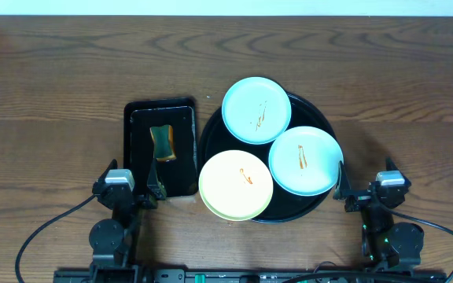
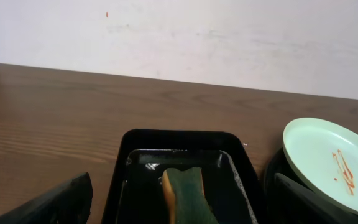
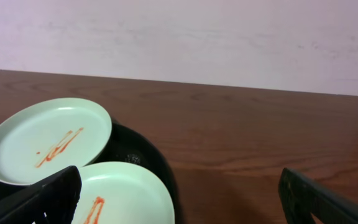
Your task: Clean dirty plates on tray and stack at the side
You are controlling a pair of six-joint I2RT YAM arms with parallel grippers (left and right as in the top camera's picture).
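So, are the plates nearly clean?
Nothing is done yet. The yellow plate, far blue plate and near blue plate sit on the tray, all sauce-smeared. Nothing is in hand: left gripper and right gripper are open and empty, and the sponge lies in its small tray. All wiping and stacking is left.

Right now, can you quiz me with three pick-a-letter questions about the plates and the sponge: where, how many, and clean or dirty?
1. On the round black tray, how many plates are yellow? A one, B two, C three.
2. Where is the sponge? A on the round black tray, B on a plate, C in the rectangular black tray.
3. The plates are: A all clean, B all smeared with sauce, C stacked in one pile.
Answers: 1 A, one yellow plate lies beside two mint-blue plates; 2 C, the overhead view shows it there; 3 B, each carries an orange-brown smear.
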